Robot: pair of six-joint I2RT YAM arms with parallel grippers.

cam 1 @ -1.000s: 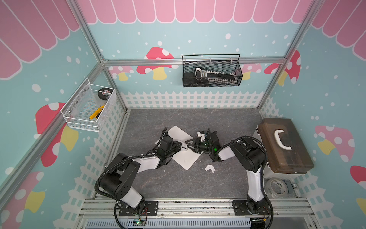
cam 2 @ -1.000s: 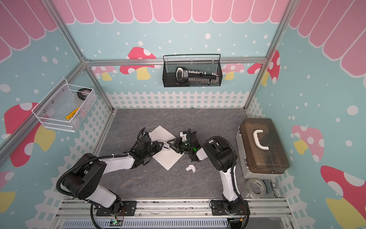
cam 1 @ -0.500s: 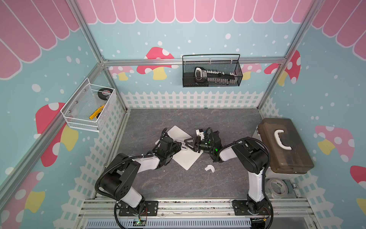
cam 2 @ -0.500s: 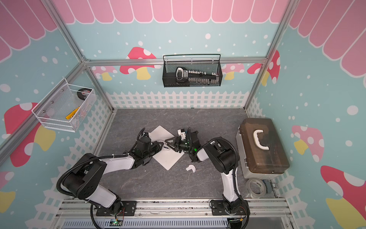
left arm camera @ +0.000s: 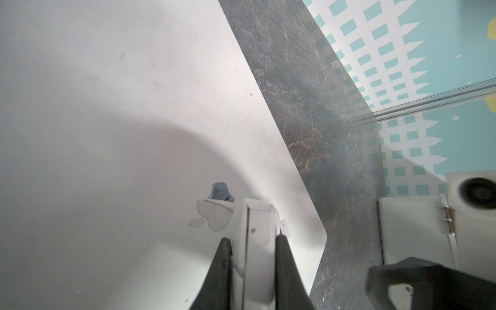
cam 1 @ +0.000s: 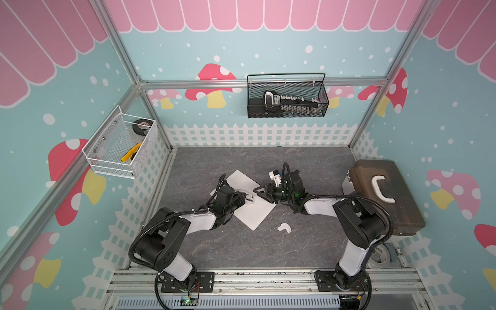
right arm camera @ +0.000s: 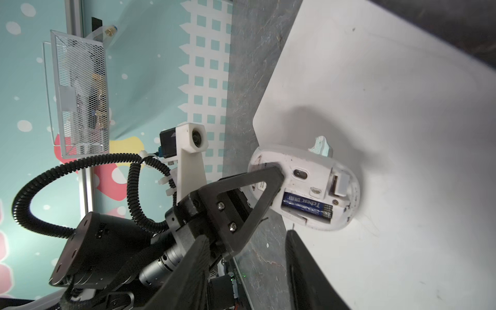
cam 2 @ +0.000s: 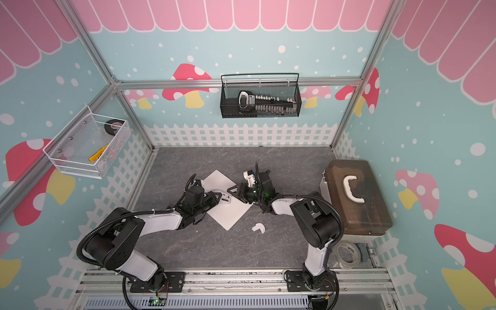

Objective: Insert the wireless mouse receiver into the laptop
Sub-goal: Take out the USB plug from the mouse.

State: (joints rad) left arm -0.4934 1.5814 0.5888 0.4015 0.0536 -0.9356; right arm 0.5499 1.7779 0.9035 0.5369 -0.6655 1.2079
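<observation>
Since a second ago your right wrist has turned a little next to the laptop (cam 1: 255, 214). Your left arm and the laptop have not shifted.

Your left claw (left arm camera: 253, 239) is clamped on one end of the mouse (right arm camera: 319, 166), propping it belly-up on the laptop lid. Its battery bay is open and the battery (right arm camera: 306, 205) shows. The receiver (right arm camera: 343, 185) looks to be the small pale stub seated in the slot beside the battery, so it is not out yet. Your right claw (right arm camera: 248, 237) stands partly open and empty, close to the mouse. The loose cover (cam 1: 284, 228) lies on the table (cam 1: 228, 249), apart from the laptop.

Watch these risks:
- The stub is small and recessed. Jaws at this width could land on the shell or the battery instead.
- The mouse is gripped at one end only. A push from the right could pivot it or slip it free.
- A weak pinch could drop the stub onto the lid or the table.
- No port shows in any view, and the laptop lies loose, so pressing on its edge may slide it.
</observation>
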